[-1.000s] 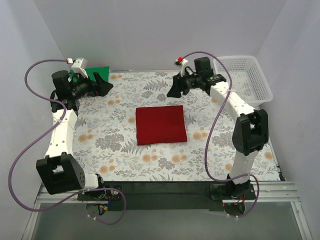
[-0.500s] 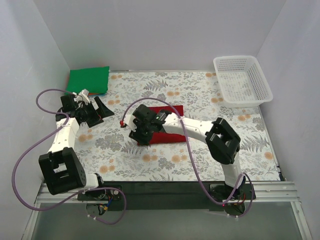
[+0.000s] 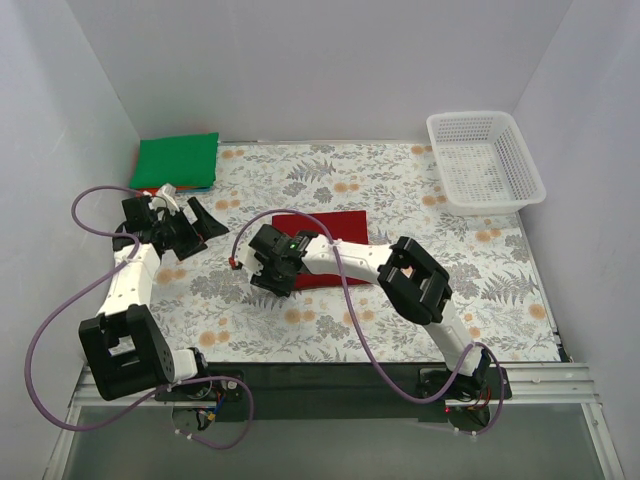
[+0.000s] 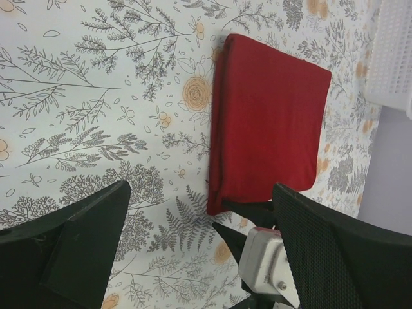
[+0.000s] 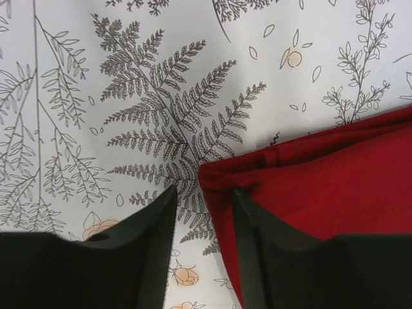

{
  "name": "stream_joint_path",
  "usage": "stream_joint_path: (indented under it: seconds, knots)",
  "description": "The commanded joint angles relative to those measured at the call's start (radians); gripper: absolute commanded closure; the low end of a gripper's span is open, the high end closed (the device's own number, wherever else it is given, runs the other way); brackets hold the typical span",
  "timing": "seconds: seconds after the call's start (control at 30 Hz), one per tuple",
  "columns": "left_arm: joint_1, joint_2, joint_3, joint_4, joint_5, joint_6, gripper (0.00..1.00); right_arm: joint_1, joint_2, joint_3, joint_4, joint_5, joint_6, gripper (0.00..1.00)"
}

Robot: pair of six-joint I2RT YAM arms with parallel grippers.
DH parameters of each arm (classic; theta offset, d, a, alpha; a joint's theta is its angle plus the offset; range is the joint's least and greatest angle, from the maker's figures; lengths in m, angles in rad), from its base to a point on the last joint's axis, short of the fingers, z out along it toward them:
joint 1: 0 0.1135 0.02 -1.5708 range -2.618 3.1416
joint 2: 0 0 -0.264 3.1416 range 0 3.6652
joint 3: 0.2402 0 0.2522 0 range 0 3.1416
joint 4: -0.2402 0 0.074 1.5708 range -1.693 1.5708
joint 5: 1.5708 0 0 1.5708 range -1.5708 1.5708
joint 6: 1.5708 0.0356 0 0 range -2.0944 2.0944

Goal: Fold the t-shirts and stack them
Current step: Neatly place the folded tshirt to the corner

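Observation:
The dark red t-shirt (image 3: 340,224) lies folded into a square in the middle of the table. It also shows in the left wrist view (image 4: 267,122) and the right wrist view (image 5: 335,180). My right gripper (image 3: 268,272) is closing and low at the shirt's near left corner. In the right wrist view (image 5: 205,193) one finger rests on the cloth and the other on the table beside it. My left gripper (image 3: 200,225) is open and empty over the table, left of the red shirt (image 4: 201,188). The bright green t-shirt (image 3: 180,160) lies folded at the far left corner. The orange shirt is not clearly visible.
A white lattice basket (image 3: 485,160) stands at the far right corner, its edge showing in the left wrist view (image 4: 394,51). The right arm (image 3: 360,255) stretches across the red shirt's near edge. White walls enclose the floral tablecloth (image 3: 300,180).
My right arm swung from the far right down to the red shirt's near left corner. My left arm drew back from the green shirt toward the middle left.

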Motion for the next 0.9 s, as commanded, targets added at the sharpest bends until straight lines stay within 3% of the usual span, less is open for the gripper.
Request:
stream_joint_path:
  seconds: [0.0,0.17,0.27,0.5,0.87]
  knots:
    - [-0.001,-0.024,-0.007,0.026,-0.005,-0.027,0.08,0.002,0.032,0.033,-0.004,0.026,-0.007,0.58]
    - [0.000,-0.006,-0.025,0.042,0.022,-0.048,0.08,0.002,0.040,0.015,-0.004,0.035,-0.011,0.78]
    - [-0.001,0.027,-0.039,0.059,0.045,-0.071,0.08,-0.004,0.028,0.021,-0.006,0.045,-0.017,0.97]
    - [-0.011,0.062,-0.142,0.194,0.126,-0.198,0.07,-0.058,-0.073,0.064,-0.015,-0.083,-0.020,0.99]
    - [-0.210,0.246,-0.194,0.522,0.085,-0.457,0.06,-0.087,-0.101,0.128,-0.030,-0.149,-0.021,0.99]
